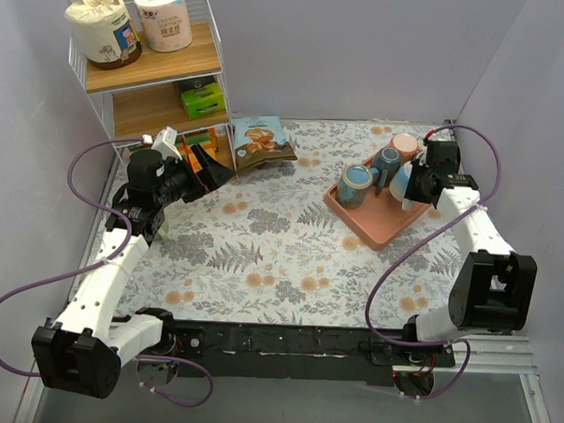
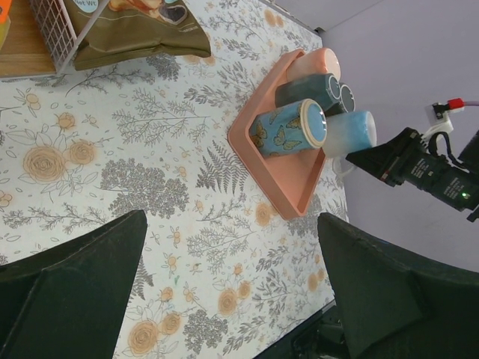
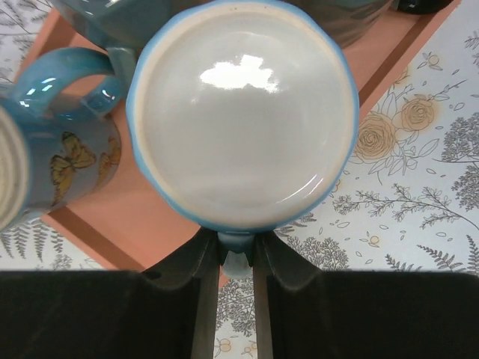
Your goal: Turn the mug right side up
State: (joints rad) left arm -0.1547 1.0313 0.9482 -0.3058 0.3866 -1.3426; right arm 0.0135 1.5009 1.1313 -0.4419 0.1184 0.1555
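glossy ceramic mug [image 3: 239, 112], wooden shelf [image 1: 157, 66]

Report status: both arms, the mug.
Left fingers open, clear of tray. Right fingers shut on handle of light blue mug, upside down just above tray. Butterfly mug close alongside.

So the mug [image 3: 243, 120] pretty much fills the top half here: a big glossy white round face with a light blue edge, pointed straight at the camera, lamp glare on it. The right gripper [image 3: 238, 250] has both black fingers pinched onto the little blue handle [image 3: 238, 258] poking out at the near side. Left of it is a butterfly mug [image 3: 67, 168], blue with orange butterflies. Both sit over the salmon tray [image 3: 150, 232], and a dark mug [image 3: 352, 19] peeks in up top. Floral tablecloth [image 3: 419, 172] off to the right.
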